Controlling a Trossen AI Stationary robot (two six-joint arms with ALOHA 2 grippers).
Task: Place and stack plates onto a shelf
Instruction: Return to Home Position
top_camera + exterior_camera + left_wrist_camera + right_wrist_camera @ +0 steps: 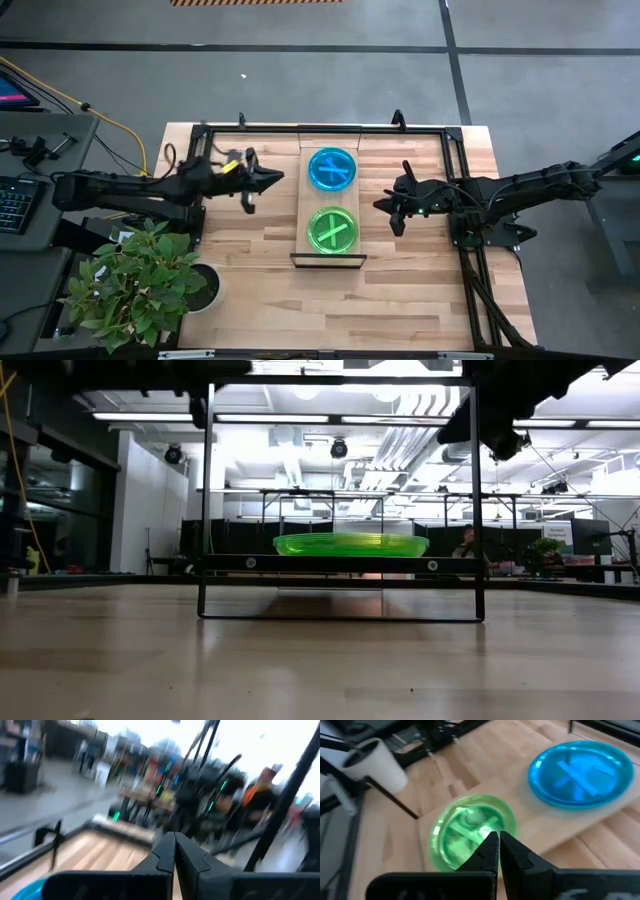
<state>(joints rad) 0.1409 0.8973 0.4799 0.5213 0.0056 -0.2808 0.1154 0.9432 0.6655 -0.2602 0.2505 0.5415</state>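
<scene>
Butcher-block table (250,270) in a big open workshop, and down its middle stands the shelf (305,200), raised on a thin black frame, its long axis running from the table's far edge straight toward the near edge. The blue stack (332,169) sits at the shelf's far end and the green stack (332,230) at its near end, both flat and centred across the board, the stripes crossing into an X on each. The left gripper (272,178) hovers off the shelf's left edge beside the blue stack, fingers pressed together and carrying nothing. The right gripper (382,204) hangs off the right edge, level with the gap between the stacks and pointing in at the green one, also pinched closed and empty. All that looks left is getting both arms home, and that is where the danger lies. A low swing from either fingertip could clip a plate rim or the frame. These light plates on a raised board would slide, and the green stack sits close to the shelf's near end, with not much board left before the drop.
</scene>
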